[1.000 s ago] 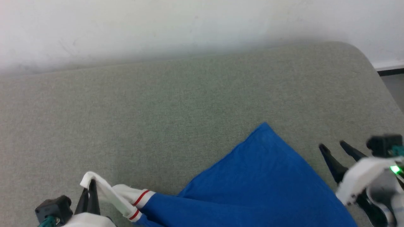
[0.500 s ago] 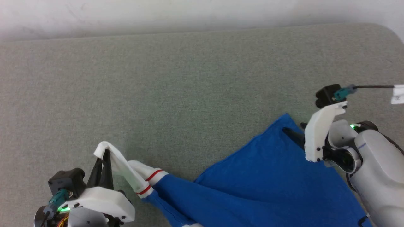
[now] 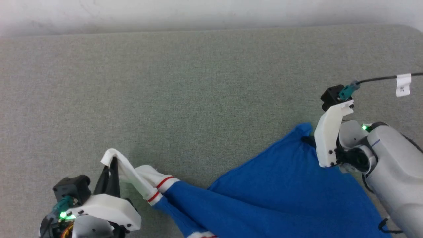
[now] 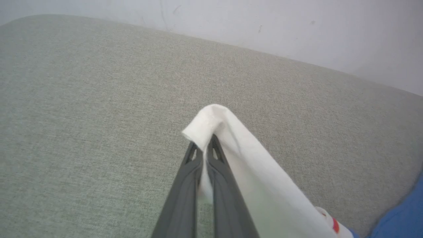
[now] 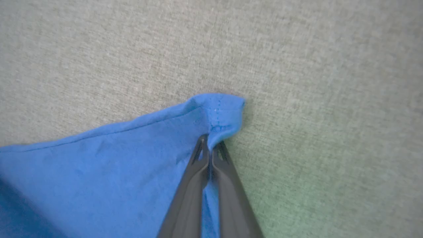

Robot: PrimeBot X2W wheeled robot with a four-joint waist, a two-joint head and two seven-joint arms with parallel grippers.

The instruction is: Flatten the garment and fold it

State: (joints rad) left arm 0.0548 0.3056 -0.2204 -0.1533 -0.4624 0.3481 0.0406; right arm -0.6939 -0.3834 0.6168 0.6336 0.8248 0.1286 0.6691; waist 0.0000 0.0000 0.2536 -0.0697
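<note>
Grey-green fabric surface (image 3: 198,82) meets a scuffed white wall (image 3: 198,13)

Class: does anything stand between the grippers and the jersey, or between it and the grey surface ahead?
Nothing visible does. The left gripper grips the garment by its white sleeve, the right gripper by a blue corner, on the grey surface.

Grey-green woven-fabric worktop (image 3: 198,86) spans most of the head view, its corner rounded at upper right. White wall (image 3: 198,13) is a strip along the top edge, with faint scuffs at upper left. Left wrist view: same wall across the top, a few dark marks
</note>
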